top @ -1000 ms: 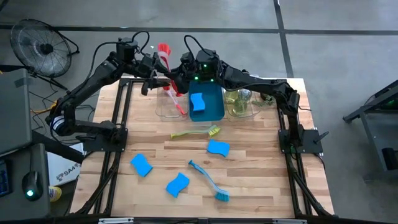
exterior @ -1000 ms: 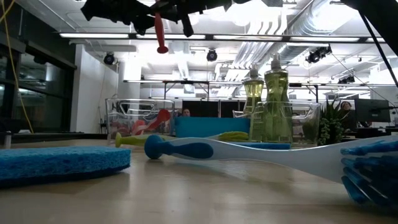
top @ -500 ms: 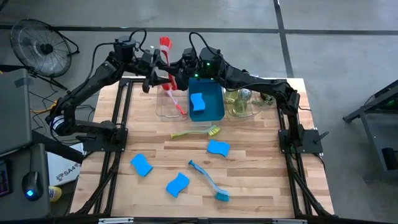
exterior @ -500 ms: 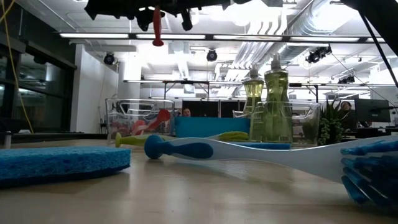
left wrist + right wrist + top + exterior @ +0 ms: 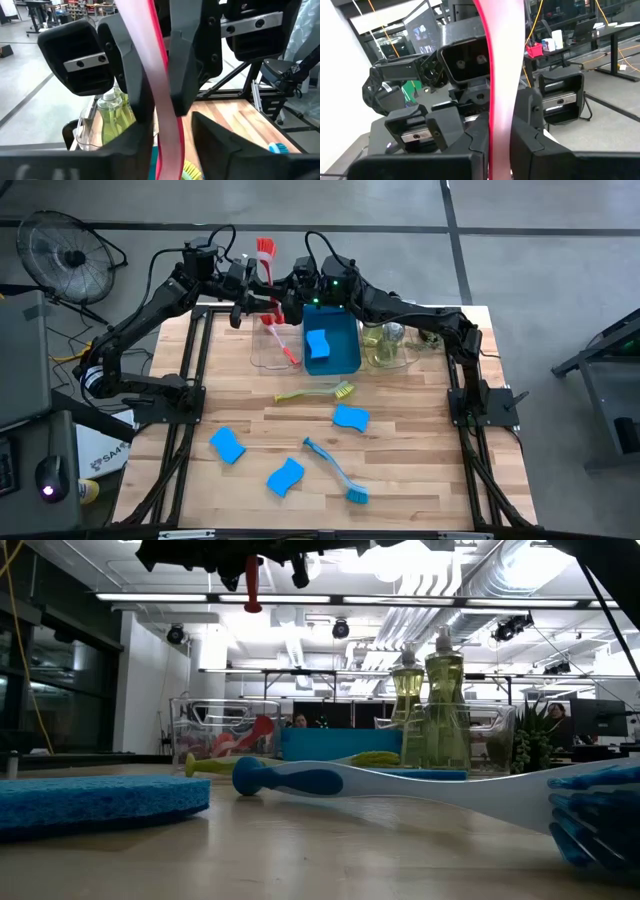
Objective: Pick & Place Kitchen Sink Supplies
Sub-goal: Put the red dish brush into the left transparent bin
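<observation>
At the upper middle of the high view, a red dish brush (image 5: 266, 272) is held aloft above the left clear tray (image 5: 270, 345), with the left gripper (image 5: 252, 292) and the right gripper (image 5: 290, 288) meeting on its handle. The right jaws are closed narrowly on that handle and the left jaws are still closing around it, so a handover is judged to be in hand. One grip must then be released before the brush is lowered toward the tray, while a yellow-green brush (image 5: 318, 391), a teal brush (image 5: 335, 470) and three blue sponges (image 5: 228, 445) remain on the table (image 5: 420, 440) at lower centre.

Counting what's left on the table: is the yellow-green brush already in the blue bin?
No, the yellow-green brush lies on the bare table in front of the blue bin.
</observation>
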